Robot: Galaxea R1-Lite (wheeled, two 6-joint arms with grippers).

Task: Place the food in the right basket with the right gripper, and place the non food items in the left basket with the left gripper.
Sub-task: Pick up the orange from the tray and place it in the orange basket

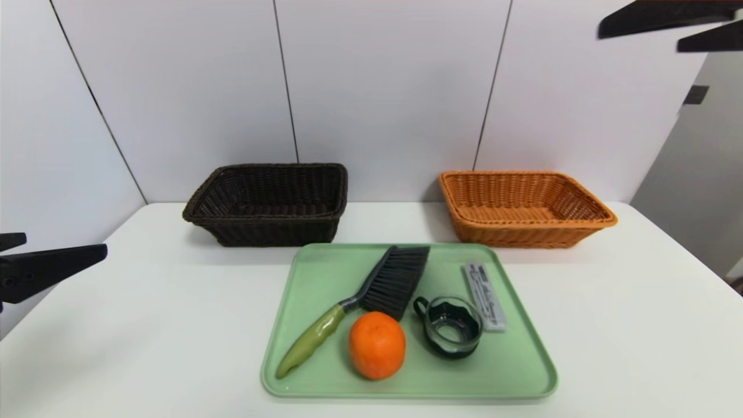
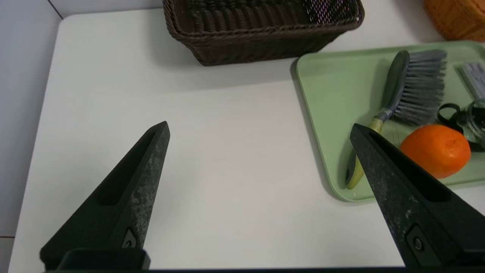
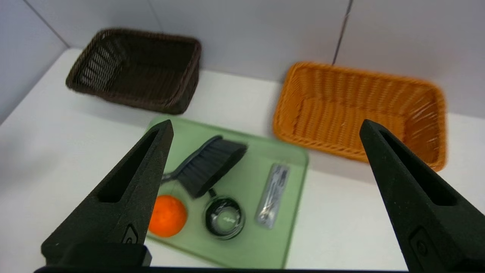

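Apparently sorting has yet to begin: the orange [image 1: 377,346] sits on the tray [image 1: 325,391] beside the brush [image 1: 316,337]. Left hand [image 2: 259,127] and right hand [image 3: 267,123] hang apart, released; next, the right should reach down over the fruit for the orange basket [image 1: 528,235].

Forward-down head view and both wrist views (each angled downward) share the tray [image 1: 290,325].

The small print on the grey packet [image 1: 485,297], toward the tray's [image 1: 406,390] right edge, is too small to read. In the left wrist view, the picture's edge cuts off the orange basket [image 2: 456,21] and glass cup [image 2: 478,121], and the left end effector [image 2: 260,123] partly hides the brush handle [image 2: 376,125].
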